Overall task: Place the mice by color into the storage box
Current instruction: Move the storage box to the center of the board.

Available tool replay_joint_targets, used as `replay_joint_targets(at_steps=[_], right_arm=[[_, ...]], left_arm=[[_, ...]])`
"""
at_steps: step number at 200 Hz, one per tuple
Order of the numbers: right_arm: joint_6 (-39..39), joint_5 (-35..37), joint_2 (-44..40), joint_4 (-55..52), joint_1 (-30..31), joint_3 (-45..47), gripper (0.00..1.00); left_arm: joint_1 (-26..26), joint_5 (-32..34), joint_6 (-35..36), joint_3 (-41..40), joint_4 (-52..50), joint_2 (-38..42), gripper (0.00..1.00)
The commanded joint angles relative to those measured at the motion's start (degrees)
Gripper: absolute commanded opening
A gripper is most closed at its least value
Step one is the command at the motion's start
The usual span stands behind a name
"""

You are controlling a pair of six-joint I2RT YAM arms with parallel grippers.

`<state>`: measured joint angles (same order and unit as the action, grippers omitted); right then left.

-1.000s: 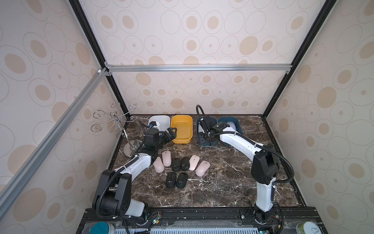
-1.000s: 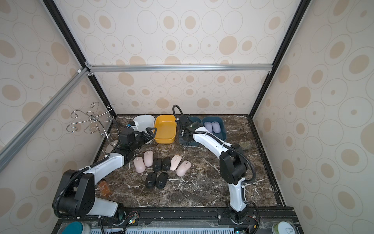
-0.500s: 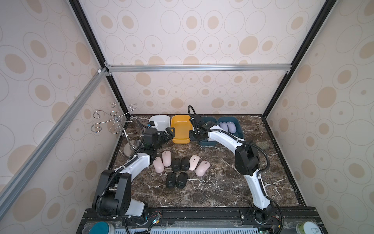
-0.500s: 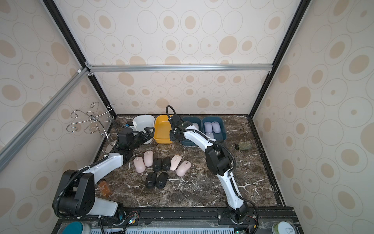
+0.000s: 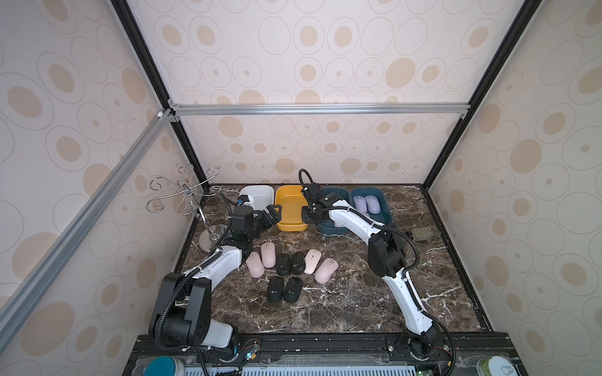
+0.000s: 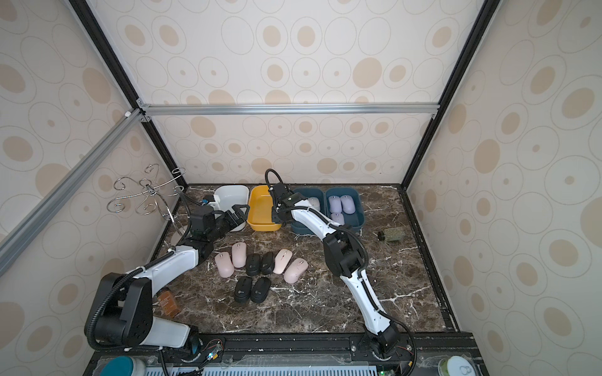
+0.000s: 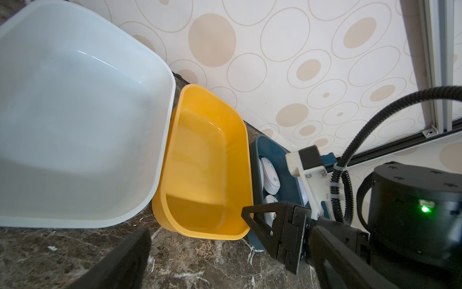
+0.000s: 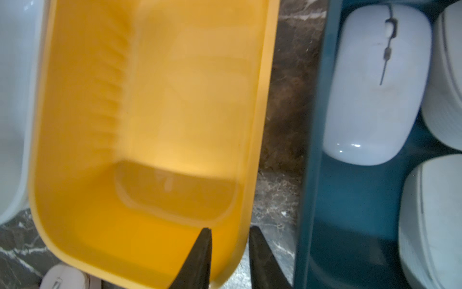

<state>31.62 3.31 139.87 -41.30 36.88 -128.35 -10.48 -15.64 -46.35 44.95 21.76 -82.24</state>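
Swinging off the teal bins (image 5: 381, 221), the right hand (image 8: 230, 229) has come to the near corner of the yellow bin (image 5: 290, 211). One finger is inside the wall and one outside; whether they pinch it yet I cannot tell. Left hand (image 5: 273, 215) has stayed put, spread wide and holding nothing, just in front of the white bin (image 5: 260, 193). Four pink mice (image 5: 268, 254) and four black mice (image 5: 282, 263) lie clustered mid-surface (image 5: 342, 302). White mice (image 8: 375, 85) sit in the teal bin beside the yellow one, lavender mice (image 5: 366, 204) in the rightmost bin.
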Motion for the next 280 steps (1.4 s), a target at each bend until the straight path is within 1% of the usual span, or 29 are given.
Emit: replay_joint_targets(at_steps=[1,50,70,83,104,126,143,166,183,192,206,235,256,280], right_arm=[[1.16,1.9,1.75,-1.59,-0.32,-2.21,0.22],[1.53,2.24,0.77,-2.16,-0.15,-0.32,0.09],[1.7,3.09,-1.15,-2.2,0.31,2.2,0.07],[2.18,3.07,-3.47,-0.83,0.81,5.65,0.07],[3.0,5.83,-7.68,0.77,1.58,12.24,0.07],[4.18,6.07,-12.45,2.99,2.61,19.69,0.06],[3.98,7.85,-16.15,4.42,3.91,25.32,0.06],[3.98,8.33,-19.53,4.47,5.03,30.0,0.06],[4.29,11.62,-21.58,4.23,6.0,33.4,0.06],[4.67,11.01,-22.48,4.64,5.96,35.28,0.06],[5.09,10.35,-23.25,3.99,6.23,36.86,0.06],[5.14,11.24,-25.86,3.96,6.6,40.53,0.05],[4.18,10.91,-26.21,3.5,6.56,40.47,0.06],[3.49,11.24,-24.38,1.72,6.66,37.74,0.09]], left_arm=[[0.28,-0.99,-0.65,1.2,1.22,0.58,1.0],[0.29,-1.24,-0.91,1.21,1.25,0.86,1.0],[0.29,-1.51,-1.11,1.17,1.45,1.17,1.0],[0.28,-1.58,-1.27,1.03,1.71,1.5,1.0],[0.31,-1.61,-1.48,0.97,1.86,1.75,1.0],[0.29,-1.51,-1.56,0.78,2.0,2.11,1.0],[0.29,-1.57,-1.57,0.78,2.08,2.32,1.0],[0.29,-1.32,-1.78,0.43,2.46,2.68,1.0],[0.27,-1.48,-1.87,0.41,2.5,2.63,1.0],[0.29,-1.43,-1.82,0.37,2.51,2.68,1.0],[0.31,-1.02,-1.86,0.25,2.57,2.69,1.0],[0.2,-1.34,-2.01,0.15,2.73,2.35,1.0],[0.2,-1.56,-2.18,0.23,2.79,2.29,1.0],[0.16,-1.61,-2.16,0.15,2.86,2.35,1.0]])
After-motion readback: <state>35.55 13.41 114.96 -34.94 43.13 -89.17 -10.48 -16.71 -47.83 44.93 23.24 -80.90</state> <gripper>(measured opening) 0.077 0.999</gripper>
